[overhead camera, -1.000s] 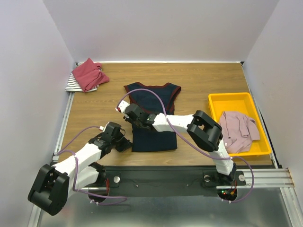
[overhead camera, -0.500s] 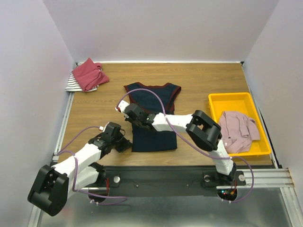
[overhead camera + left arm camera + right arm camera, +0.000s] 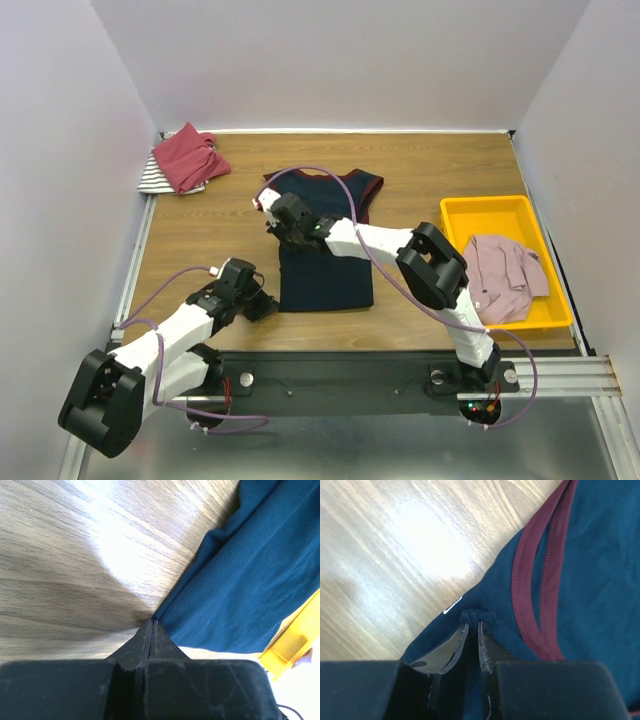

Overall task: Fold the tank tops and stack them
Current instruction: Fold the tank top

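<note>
- Where the navy cloth tank top with maroon trim (image 3: 330, 275) lies on the wooden desk (image 3: 200, 240), the left pincer (image 3: 151, 624) sits shut beside its near left corner.
- At its far left edge, the right pincer (image 3: 472, 625) pinches a fold beside the trim.
- Right of it, a yellow plastic tray (image 3: 455, 215) holds a pale pink cloth top (image 3: 505, 270).
- Far left of it, a red cloth top (image 3: 188, 158) overlies a black-white striped cloth top (image 3: 150, 182).

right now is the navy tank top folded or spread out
Spread: navy tank top lies flat, left gripper beside and right gripper pinching its left edge.
</note>
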